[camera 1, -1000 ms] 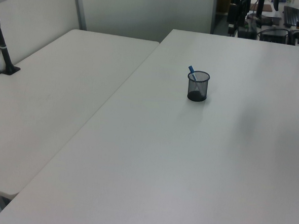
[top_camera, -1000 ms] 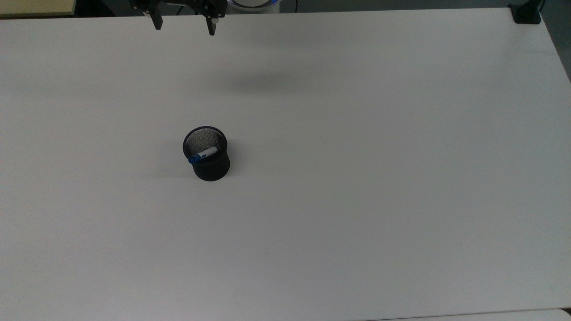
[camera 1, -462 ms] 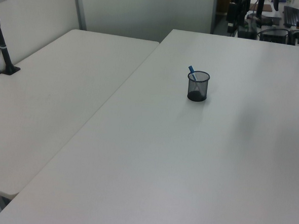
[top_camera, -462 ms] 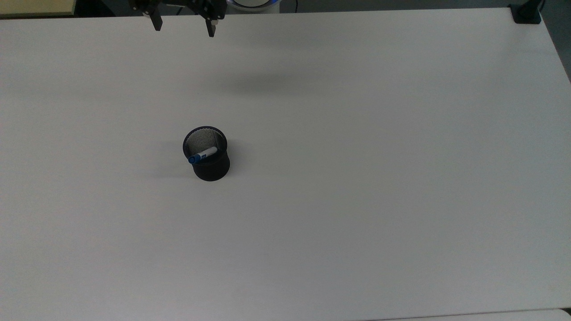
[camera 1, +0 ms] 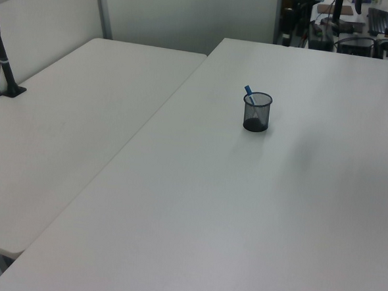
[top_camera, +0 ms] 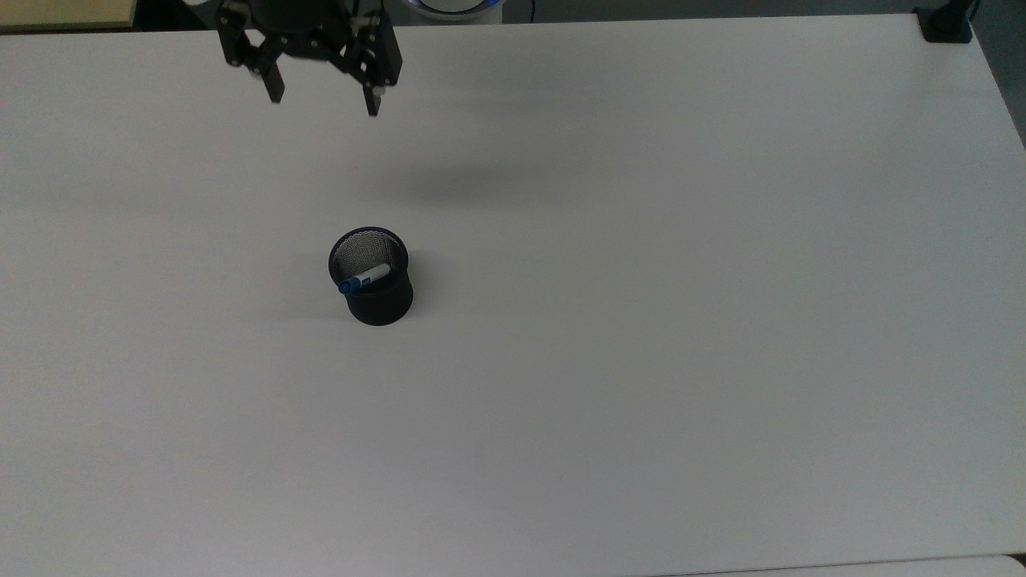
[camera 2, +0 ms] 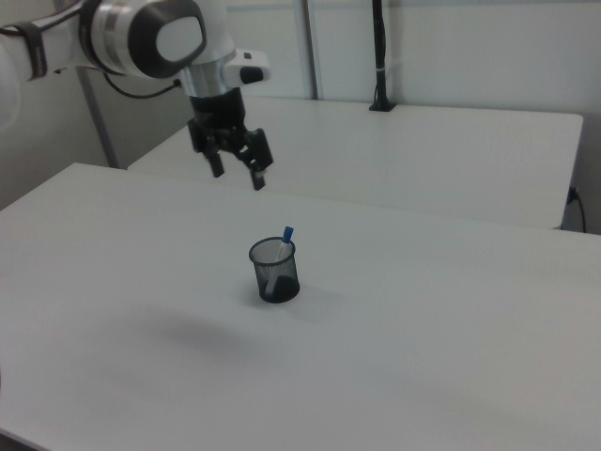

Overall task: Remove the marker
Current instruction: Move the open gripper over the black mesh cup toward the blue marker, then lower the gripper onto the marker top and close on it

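Blue-capped white marker (top_camera: 365, 279) leaning inside black mesh cup (top_camera: 373, 287) on white table (top_camera: 641, 320), cap poking over the rim, likely easing a pinch from above. Gripper (top_camera: 322, 98) raised well apart from cup, fingers spread wide, holding nothing. Right view adds arm (camera 2: 141, 38) and marker's steep tilt.

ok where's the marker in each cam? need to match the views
Top view: marker left of centre, lying across the black mesh cup's mouth, blue cap toward the top view's left.
Left view: marker upper middle, cap sticking above the rim.
Right view: marker at centre, cap up.
Shared landmark: the cup, standing alone on the white table.
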